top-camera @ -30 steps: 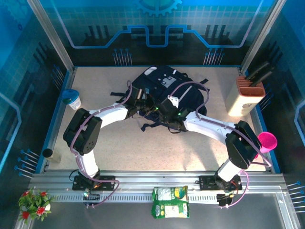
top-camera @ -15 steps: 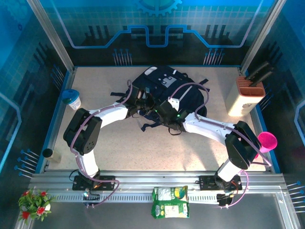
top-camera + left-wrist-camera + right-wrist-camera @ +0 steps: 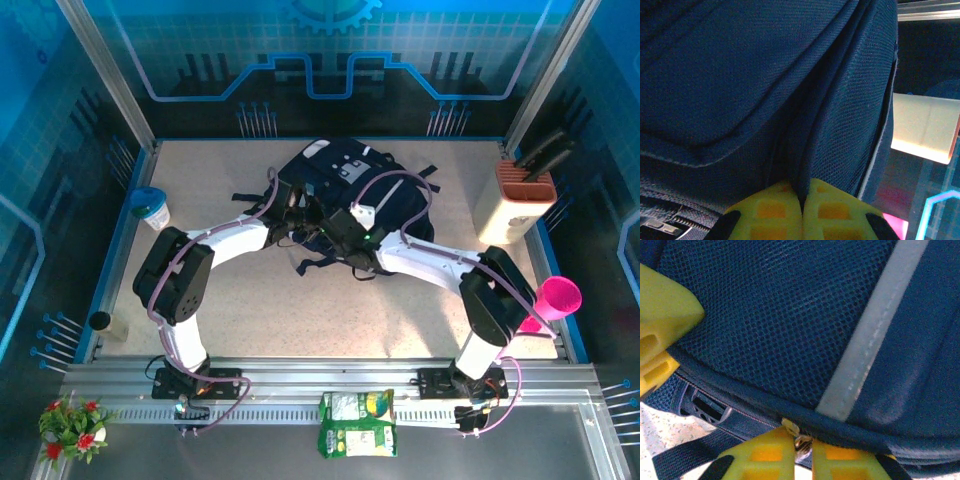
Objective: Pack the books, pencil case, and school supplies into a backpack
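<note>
Top view bright, blue-tinted; left wrist dim.

the top camera sits above and behind my arm bases, looking down on the table [image 3: 260, 310], backpack [image 3: 345, 180] at upper centre. my left wrist camera looks past the left gripper [image 3: 802, 202] at bottom centre, close against the backpack's fabric. my right wrist camera, equally near, looks over the right gripper [image 3: 802, 452] at a zipper pull [image 3: 800, 440]. all three share the backpack.

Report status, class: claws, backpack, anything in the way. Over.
Left claw shut, pinching backpack fabric. Right claw shut on zipper pull. Loose straps trail at near side. Over.
</note>
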